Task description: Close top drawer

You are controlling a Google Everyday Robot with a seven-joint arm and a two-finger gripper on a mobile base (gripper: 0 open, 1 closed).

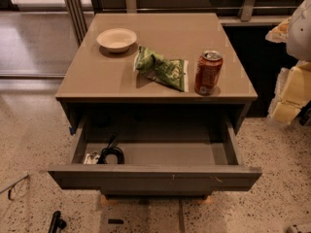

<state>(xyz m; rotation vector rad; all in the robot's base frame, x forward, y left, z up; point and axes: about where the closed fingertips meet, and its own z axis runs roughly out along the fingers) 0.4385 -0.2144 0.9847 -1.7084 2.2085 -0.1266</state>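
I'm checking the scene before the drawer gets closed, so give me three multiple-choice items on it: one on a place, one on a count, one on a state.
1. Where is the robot's pale gripper?
A. inside the drawer
B. at the right edge of the view, beside the cabinet
C. over the tabletop's left corner

2. How many things lie on the glossy beige tabletop?
A. one
B. three
C. five

3. What state is the wide dark grey-brown top drawer in?
A. pulled out
B. shut flush
C. taken out and lying on the floor

Answers:
1 B: it sits off to the right, apart from the drawer.
2 B: a white round bowl, a green crumpled snack bag and a red-brown drink can.
3 A: its grey interior shows, with a black cable at the left.
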